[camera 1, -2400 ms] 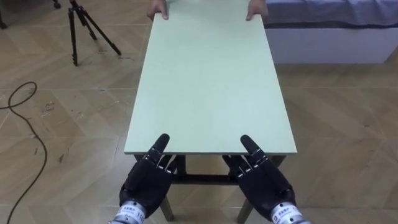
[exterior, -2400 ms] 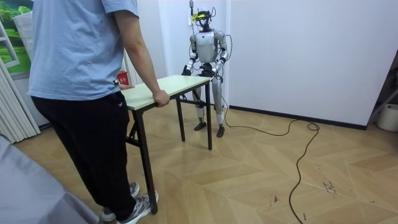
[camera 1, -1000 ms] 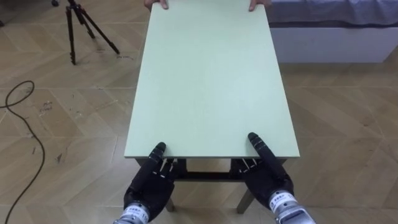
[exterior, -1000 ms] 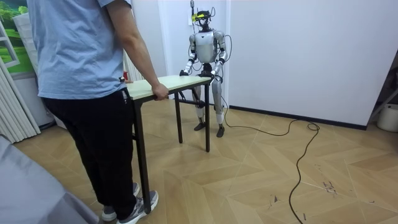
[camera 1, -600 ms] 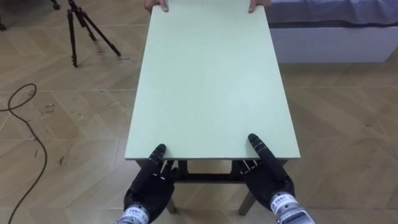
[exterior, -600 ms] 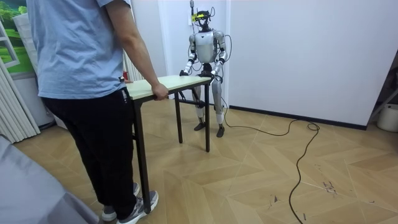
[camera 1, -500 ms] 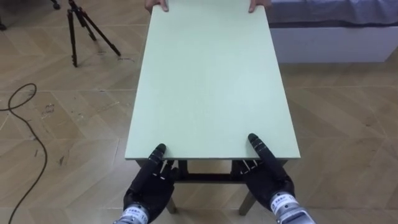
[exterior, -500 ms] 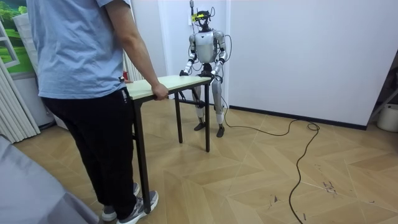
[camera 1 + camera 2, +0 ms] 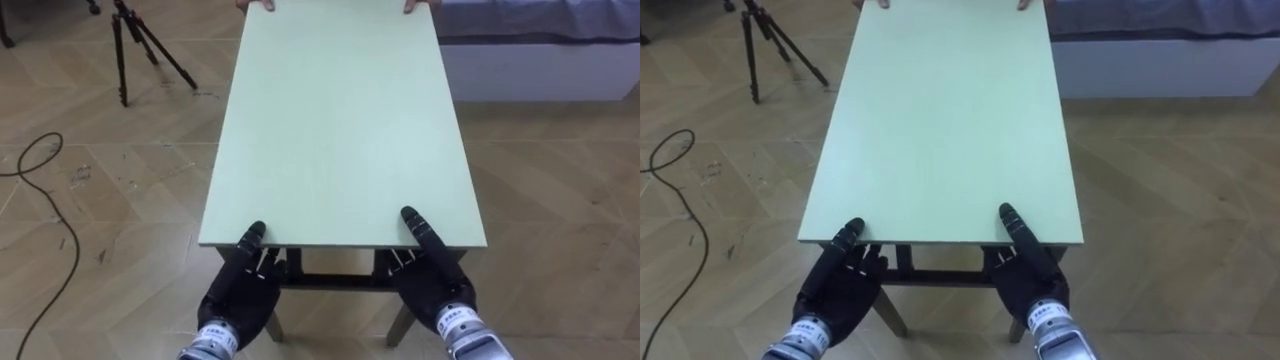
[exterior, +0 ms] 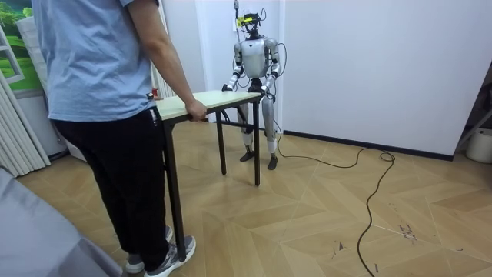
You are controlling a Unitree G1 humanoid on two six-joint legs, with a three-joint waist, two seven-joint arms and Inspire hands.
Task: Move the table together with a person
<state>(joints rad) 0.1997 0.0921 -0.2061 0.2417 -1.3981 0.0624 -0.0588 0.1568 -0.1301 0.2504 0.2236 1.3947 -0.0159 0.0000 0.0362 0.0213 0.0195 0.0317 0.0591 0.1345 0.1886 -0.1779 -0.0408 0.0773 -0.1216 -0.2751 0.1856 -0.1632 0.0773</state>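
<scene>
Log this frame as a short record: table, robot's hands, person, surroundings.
table: pale green top, dark legs
left hand: at the table's near edge, by its left corner
right hand: at the near edge, by its right corner
person: stands at the far end
person's hand: grips the far edge
surroundings: tripod on the wood floor to the robot's left

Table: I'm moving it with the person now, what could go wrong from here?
1. The left hand and right hand meet the table only at its near edge, so it might slip if the person pulls hard.
2. A cable loops on the floor at the robot's left, and a sidestep could catch it.
3. The tripod stands near the table's far left corner and could get bumped.
</scene>
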